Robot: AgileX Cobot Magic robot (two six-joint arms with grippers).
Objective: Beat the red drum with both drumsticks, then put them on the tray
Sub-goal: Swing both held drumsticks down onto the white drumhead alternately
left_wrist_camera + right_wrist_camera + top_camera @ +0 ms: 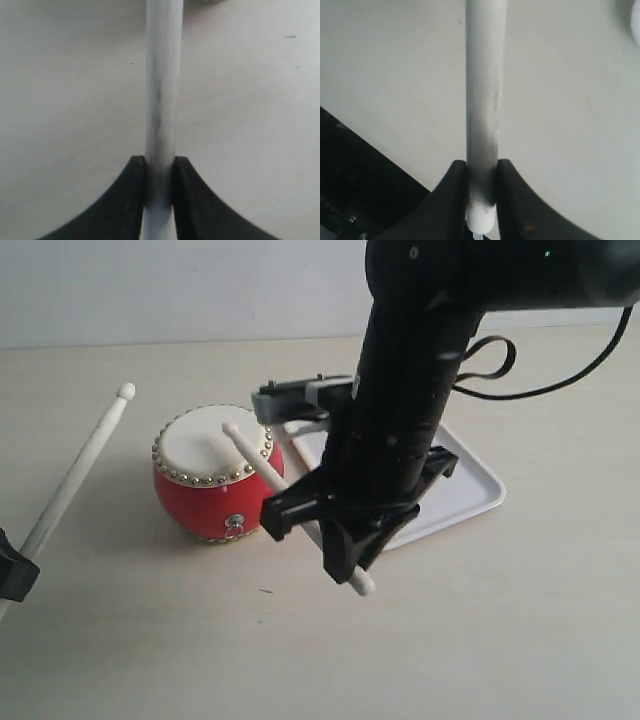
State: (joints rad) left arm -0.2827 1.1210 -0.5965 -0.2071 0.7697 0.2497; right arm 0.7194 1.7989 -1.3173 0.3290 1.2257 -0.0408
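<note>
Pale counter (300, 660), open strip nearest camera. Left fingers (127, 200) clamped on left drumstick (78, 462) at 8 o'clock frame edge; stick stands clear of red drum (200, 505), at its 9 o'clock. Right fingers (450, 200) pinch right drumstick (255, 454), bead tip over drum skin. Tray (465, 485) at drum's 3 o'clock, partly behind right arm (400, 420). Wall (150, 290) beyond.

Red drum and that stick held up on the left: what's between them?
Nothing but bare table lies between the red drum and the left drumstick; the exterior view shows it.
</note>
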